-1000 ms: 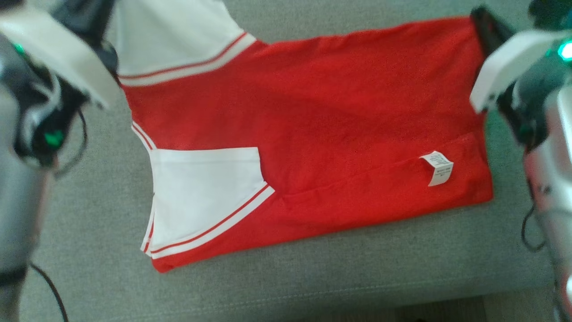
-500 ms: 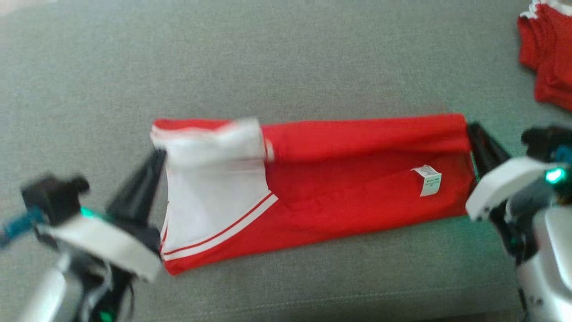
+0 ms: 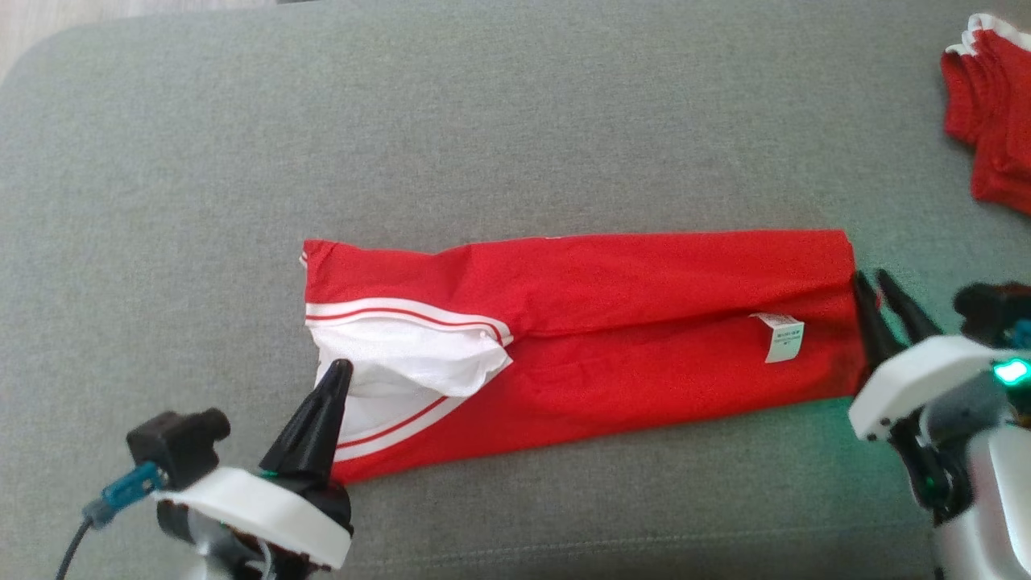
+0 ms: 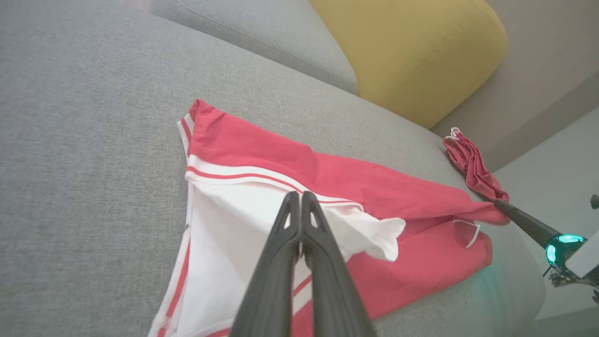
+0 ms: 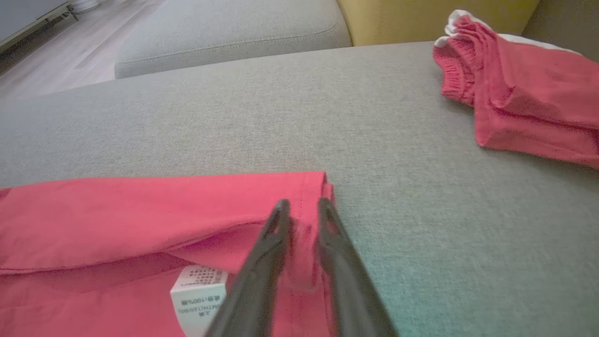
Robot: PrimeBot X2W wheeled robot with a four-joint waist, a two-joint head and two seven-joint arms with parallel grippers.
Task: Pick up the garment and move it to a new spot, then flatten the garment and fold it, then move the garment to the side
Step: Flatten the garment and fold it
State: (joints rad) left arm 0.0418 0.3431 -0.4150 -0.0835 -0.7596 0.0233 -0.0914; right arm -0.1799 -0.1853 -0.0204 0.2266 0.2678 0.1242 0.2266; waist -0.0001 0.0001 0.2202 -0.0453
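- the left claw [image 3: 340,369] sat at the lower left, its two dark fingers pressed tight together; from the left wrist view no cloth showed between them.
- its tip lay over the white sleeve [image 3: 403,362] at the left end of the garment; whether it touched the sleeve could not be told.
- the sleeve was rumpled, with red and white stripes along its edges.
- the garment [image 3: 644,322], a red shirt, lay folded into a long strip across the middle of the grey sofa [image 3: 483,121], running left to right.
- a fold line ran along the strip's length, the upper layer overlapping the lower one.
- a small white label [image 3: 780,337] stuck out near the right end.
- the right claw [image 3: 876,282] stood just at the right edge of the strip, its fingers parted a little; in the right wrist view the hem showed in the narrow gap, and whether it gripped the cloth could not be told.
- a pile of red clothes [image 3: 991,121] lay well apart at the far right of the sofa.
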